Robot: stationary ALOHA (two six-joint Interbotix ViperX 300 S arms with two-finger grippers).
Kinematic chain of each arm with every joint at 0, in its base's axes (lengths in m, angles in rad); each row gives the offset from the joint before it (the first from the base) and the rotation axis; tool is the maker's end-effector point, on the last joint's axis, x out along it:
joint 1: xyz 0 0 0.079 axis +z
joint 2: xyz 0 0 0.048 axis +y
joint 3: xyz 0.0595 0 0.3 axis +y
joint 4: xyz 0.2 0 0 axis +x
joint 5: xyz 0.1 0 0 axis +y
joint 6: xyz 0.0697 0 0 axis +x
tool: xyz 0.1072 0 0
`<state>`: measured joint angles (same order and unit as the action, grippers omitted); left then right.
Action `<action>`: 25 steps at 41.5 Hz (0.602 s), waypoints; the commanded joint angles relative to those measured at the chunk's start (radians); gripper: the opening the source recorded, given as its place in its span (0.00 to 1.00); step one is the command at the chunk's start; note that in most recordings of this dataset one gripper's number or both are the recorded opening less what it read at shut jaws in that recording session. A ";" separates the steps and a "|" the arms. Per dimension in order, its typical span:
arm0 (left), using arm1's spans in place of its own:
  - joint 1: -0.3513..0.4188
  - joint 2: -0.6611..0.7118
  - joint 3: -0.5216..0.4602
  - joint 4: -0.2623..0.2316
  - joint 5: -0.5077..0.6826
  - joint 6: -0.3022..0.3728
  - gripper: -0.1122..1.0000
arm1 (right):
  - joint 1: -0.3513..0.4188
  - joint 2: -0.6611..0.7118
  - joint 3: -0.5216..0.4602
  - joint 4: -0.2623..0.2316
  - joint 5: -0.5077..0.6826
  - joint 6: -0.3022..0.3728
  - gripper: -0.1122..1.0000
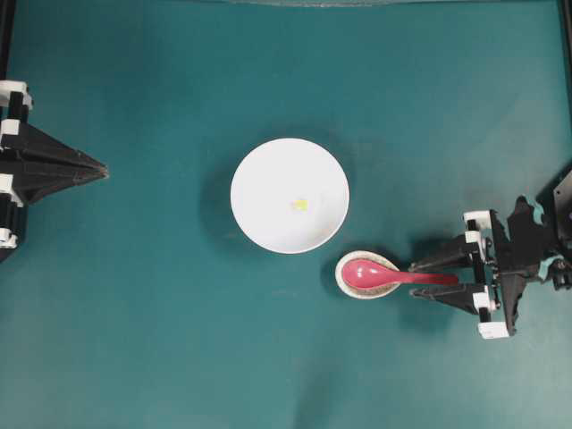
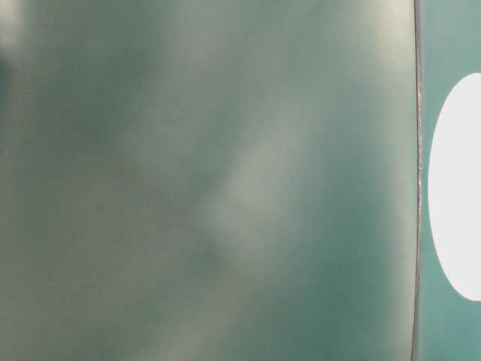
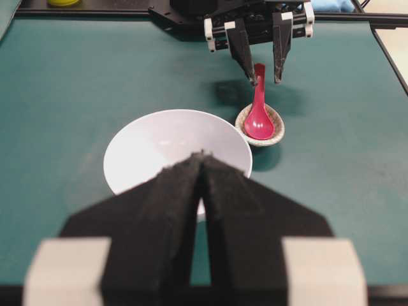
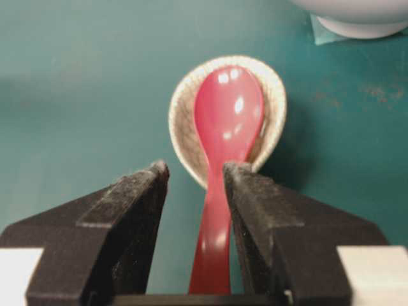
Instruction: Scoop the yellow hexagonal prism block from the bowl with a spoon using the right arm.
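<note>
Step in hand: grasping the spoon [image 4: 220, 191]. Right gripper [image 4: 195, 173] fingers spread, handle between them, untouched. Left gripper [image 3: 201, 159] pressed together, idle. Next: pinch handle squarely, lift toward bowl [image 1: 268, 170].

Bowl [image 1: 259, 179] just beside spoon [image 1: 380, 273].

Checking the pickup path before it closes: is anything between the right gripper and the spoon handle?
Nothing visible blocks it. The right gripper is open with its fingers on either side of the spoon handle. The spoon's scoop rests in the small speckled dish, beside the bowl.
</note>
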<state>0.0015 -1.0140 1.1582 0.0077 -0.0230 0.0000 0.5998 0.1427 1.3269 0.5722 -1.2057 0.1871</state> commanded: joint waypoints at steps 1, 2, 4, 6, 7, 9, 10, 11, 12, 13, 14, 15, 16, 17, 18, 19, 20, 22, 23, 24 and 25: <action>0.002 0.009 -0.026 0.003 -0.005 0.002 0.12 | 0.006 0.018 -0.008 0.008 -0.025 -0.005 0.52; 0.002 0.009 -0.026 0.003 -0.005 0.002 0.12 | 0.006 0.026 -0.008 0.008 -0.026 -0.006 0.52; 0.002 0.009 -0.026 0.003 -0.005 0.002 0.12 | 0.006 0.040 -0.008 0.009 -0.031 -0.009 0.52; 0.002 0.009 -0.026 0.002 -0.008 0.002 0.12 | 0.006 0.051 -0.009 0.012 -0.034 -0.018 0.52; 0.002 0.009 -0.026 0.003 -0.009 0.002 0.12 | 0.006 0.054 -0.011 0.014 -0.034 -0.021 0.52; 0.002 0.011 -0.026 0.003 -0.011 0.002 0.12 | 0.006 0.055 -0.012 0.017 -0.034 -0.031 0.52; 0.002 0.009 -0.026 0.003 -0.011 0.002 0.12 | 0.006 0.054 -0.012 0.018 -0.035 -0.037 0.52; 0.002 0.009 -0.026 0.003 -0.011 0.002 0.12 | 0.006 0.054 -0.012 0.018 -0.035 -0.041 0.52; 0.002 0.011 -0.026 0.003 -0.011 0.002 0.12 | 0.006 0.055 -0.014 0.018 -0.034 -0.044 0.52; 0.002 0.009 -0.026 0.003 -0.011 0.002 0.12 | 0.006 0.055 -0.015 0.018 -0.034 -0.049 0.52; 0.002 0.011 -0.026 0.003 -0.011 0.002 0.12 | 0.006 0.055 -0.015 0.018 -0.034 -0.051 0.52; 0.002 0.011 -0.026 0.003 -0.011 0.002 0.12 | 0.006 0.055 -0.015 0.018 -0.034 -0.052 0.52; 0.002 0.011 -0.026 0.003 -0.011 0.002 0.12 | 0.006 0.054 -0.015 0.018 -0.034 -0.055 0.52; 0.002 0.011 -0.026 0.003 -0.011 0.002 0.12 | 0.006 0.055 -0.015 0.018 -0.034 -0.057 0.52; 0.002 0.011 -0.026 0.002 -0.011 0.002 0.12 | 0.006 0.054 -0.015 0.018 -0.034 -0.057 0.52; 0.002 0.009 -0.026 0.002 -0.011 0.002 0.12 | 0.006 0.054 -0.015 0.018 -0.034 -0.058 0.52; 0.002 0.011 -0.026 0.003 -0.011 0.002 0.12 | 0.006 0.055 -0.017 0.018 -0.034 -0.058 0.52; 0.002 0.009 -0.026 0.003 -0.009 0.002 0.12 | 0.006 0.055 -0.017 0.018 -0.031 -0.058 0.52; 0.002 0.011 -0.026 0.002 -0.011 0.002 0.12 | 0.006 0.055 -0.017 0.018 -0.031 -0.058 0.52; 0.002 0.011 -0.026 0.003 -0.011 0.002 0.12 | 0.006 0.055 -0.017 0.018 -0.031 -0.058 0.52; 0.002 0.009 -0.026 0.003 -0.011 0.002 0.12 | 0.006 0.055 -0.017 0.018 -0.031 -0.061 0.52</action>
<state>0.0015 -1.0140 1.1582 0.0092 -0.0245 0.0015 0.6013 0.2086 1.3146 0.5875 -1.2287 0.1304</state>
